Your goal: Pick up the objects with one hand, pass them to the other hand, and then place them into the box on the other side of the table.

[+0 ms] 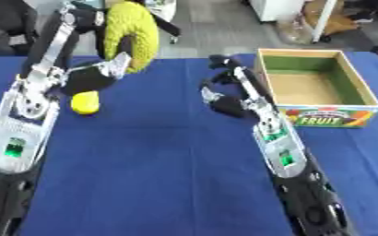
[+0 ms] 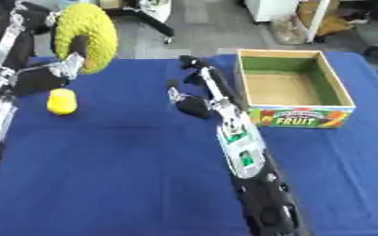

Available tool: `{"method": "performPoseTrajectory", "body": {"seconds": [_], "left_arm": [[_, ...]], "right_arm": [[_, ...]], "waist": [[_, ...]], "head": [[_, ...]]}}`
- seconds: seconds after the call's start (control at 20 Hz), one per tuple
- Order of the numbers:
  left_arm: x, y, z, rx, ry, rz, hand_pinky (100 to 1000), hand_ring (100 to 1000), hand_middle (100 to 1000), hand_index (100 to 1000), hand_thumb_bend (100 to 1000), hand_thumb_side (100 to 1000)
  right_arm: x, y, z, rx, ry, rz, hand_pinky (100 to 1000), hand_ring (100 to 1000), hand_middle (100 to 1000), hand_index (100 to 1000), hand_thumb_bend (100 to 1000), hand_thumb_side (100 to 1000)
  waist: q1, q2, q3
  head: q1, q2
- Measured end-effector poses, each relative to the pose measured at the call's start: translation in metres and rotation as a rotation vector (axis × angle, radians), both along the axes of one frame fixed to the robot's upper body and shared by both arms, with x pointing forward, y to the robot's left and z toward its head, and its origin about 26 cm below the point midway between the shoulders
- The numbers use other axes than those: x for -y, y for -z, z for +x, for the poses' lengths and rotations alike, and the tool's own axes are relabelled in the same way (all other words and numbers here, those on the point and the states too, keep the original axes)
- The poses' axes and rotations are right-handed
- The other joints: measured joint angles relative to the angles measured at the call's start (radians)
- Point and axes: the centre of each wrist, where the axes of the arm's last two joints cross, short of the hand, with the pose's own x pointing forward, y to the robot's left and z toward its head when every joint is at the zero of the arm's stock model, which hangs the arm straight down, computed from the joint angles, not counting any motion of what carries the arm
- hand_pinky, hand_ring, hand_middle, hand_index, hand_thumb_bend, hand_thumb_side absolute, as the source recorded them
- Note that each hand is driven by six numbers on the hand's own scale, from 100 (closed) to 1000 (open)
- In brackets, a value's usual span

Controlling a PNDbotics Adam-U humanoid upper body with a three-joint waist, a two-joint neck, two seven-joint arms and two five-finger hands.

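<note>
Left hand (image 1: 103,69) raised at the far left of the blue tabletop (image 1: 160,166), fingers curled round the lower edge of a bumpy yellow round object (image 1: 136,34), which is held upright above the surface. Small yellow object (image 1: 85,102) lies on the tabletop just below that hand. Right hand (image 1: 224,73) near centre, fingers relaxed, holding nothing. Open box (image 1: 317,83) with "FRUIT" label just beside it, on the right.
</note>
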Motion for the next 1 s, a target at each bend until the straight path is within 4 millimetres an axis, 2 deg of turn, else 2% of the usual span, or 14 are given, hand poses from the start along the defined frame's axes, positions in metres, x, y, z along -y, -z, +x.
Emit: {"method": "performPoseTrajectory", "body": {"seconds": [0.25,0.65,0.75,0.85,1.0], "left_arm": [[0.011,0.005,-0.002,0.003,0.029,0.106,516,242,212,343,100,165],[0.011,0.007,-0.002,0.010,0.022,0.118,511,247,217,346,100,161],[0.005,0.003,-0.002,0.018,-0.005,0.085,509,248,217,345,100,159],[-0.009,0.001,-0.004,0.018,-0.061,0.047,508,246,215,343,100,158],[-0.034,0.003,-0.005,0.004,-0.158,0.020,509,242,212,340,100,157]], "right_arm": [[-0.014,0.000,0.004,0.071,-0.023,-0.163,797,730,804,920,141,270],[-0.015,0.007,0.005,0.081,-0.015,-0.205,795,731,804,921,151,274],[-0.004,0.008,0.008,0.072,0.020,-0.203,793,729,802,920,155,276],[0.016,0.006,0.013,0.066,0.085,-0.192,795,730,803,919,156,280],[0.049,-0.018,0.022,0.117,0.193,-0.165,802,736,806,922,163,295]], "waist": [[0.000,0.000,0.004],[0.000,0.000,0.004],[0.000,0.000,0.004],[0.000,0.000,0.004],[0.000,0.000,0.000]], "head": [[-0.007,-0.003],[-0.008,-0.003],[-0.006,-0.003],[-0.004,-0.005],[-0.001,-0.010]]}}
